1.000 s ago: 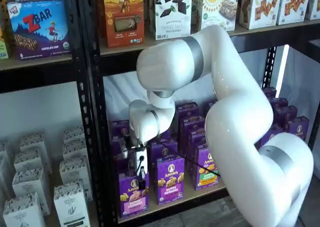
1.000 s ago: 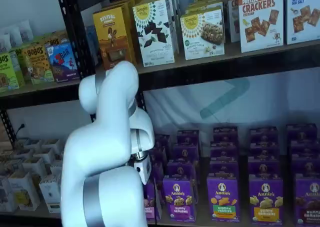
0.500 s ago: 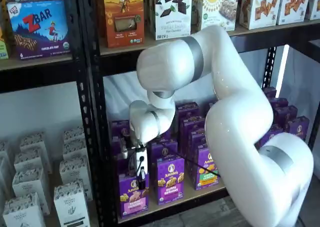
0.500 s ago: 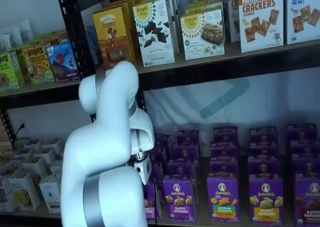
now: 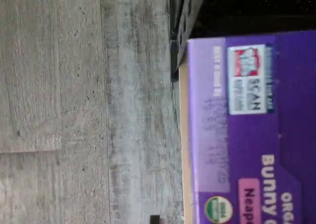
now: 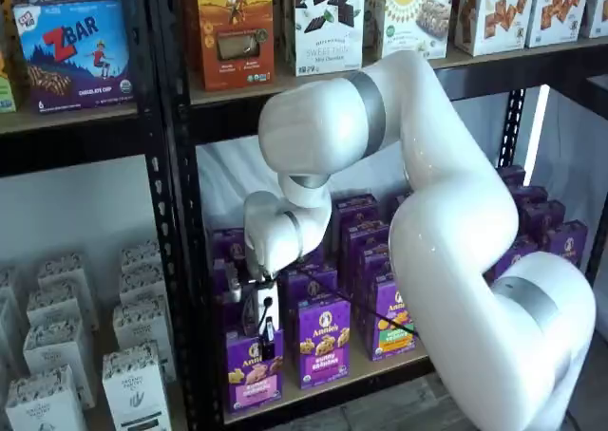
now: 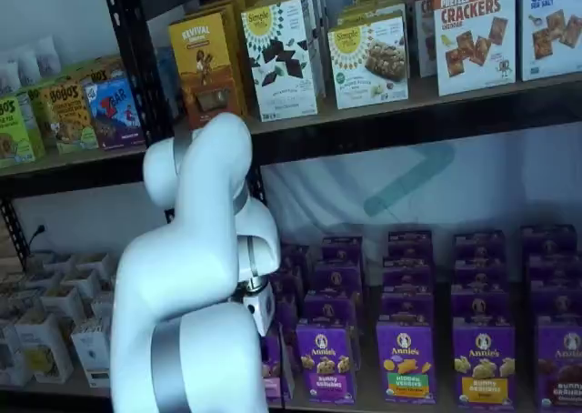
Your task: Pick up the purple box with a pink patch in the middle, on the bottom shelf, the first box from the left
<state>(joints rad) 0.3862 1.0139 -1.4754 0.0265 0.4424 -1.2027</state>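
The purple box [image 6: 253, 374] with a pink panel stands at the front left of the bottom shelf [image 6: 380, 365], next to the black upright. My gripper [image 6: 262, 340] hangs right over its top, and the black fingers overlap the box's upper edge. I cannot make out a gap or a grip. The wrist view shows the box's purple face [image 5: 247, 135] close up, with a pink patch and a white scan label, at the tan shelf edge [image 5: 183, 135]. In a shelf view the arm hides most of the box [image 7: 274, 369].
Several more purple Annie's boxes [image 6: 323, 341] stand in rows to the right and behind. A black perforated upright [image 6: 180, 289] is just left of the box. White cartons [image 6: 133, 379] fill the neighbouring bay. Grey plank floor [image 5: 74, 110] lies below the shelf.
The arm's wrist has not moved. The purple box looks to be in the same spot.
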